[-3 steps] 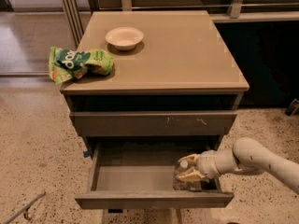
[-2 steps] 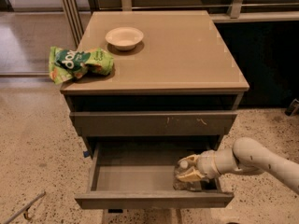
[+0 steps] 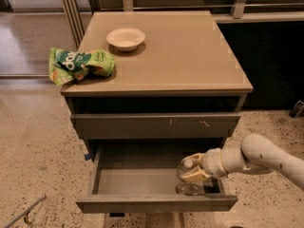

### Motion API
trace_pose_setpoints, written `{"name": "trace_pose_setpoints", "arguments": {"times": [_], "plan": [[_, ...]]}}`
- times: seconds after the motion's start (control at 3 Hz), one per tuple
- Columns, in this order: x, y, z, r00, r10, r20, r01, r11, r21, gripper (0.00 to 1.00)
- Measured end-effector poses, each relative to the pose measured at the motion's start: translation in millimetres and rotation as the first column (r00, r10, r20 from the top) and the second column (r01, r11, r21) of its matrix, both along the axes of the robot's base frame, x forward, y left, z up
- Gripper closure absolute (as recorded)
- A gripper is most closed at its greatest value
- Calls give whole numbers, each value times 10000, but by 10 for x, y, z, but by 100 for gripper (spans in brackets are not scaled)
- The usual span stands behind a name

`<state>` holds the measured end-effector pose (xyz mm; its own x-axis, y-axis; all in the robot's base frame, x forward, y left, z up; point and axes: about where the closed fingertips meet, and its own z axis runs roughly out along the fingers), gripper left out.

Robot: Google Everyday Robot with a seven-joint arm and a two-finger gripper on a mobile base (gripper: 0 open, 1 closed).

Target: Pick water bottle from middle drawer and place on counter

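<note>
Closed jaws around one water bottle [image 3: 188, 188]

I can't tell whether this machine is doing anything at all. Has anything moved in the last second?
Yes, the gripper has closed and risen slightly. The end effector remains at the water bottle in the right front corner of the open middle drawer. The bowl and the green snack bag lie on the counter as before.
</note>
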<state>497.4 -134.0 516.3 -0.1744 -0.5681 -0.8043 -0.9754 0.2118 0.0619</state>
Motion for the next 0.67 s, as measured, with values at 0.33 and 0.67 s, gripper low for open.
{"name": "trace_pose_setpoints", "arguments": {"times": [0.33, 0.67], "plan": [[-34, 21, 667, 9998, 85, -199, -85, 10000, 33, 100], [2, 22, 1649, 9995, -94, -315, 92, 9999, -70, 100]]}}
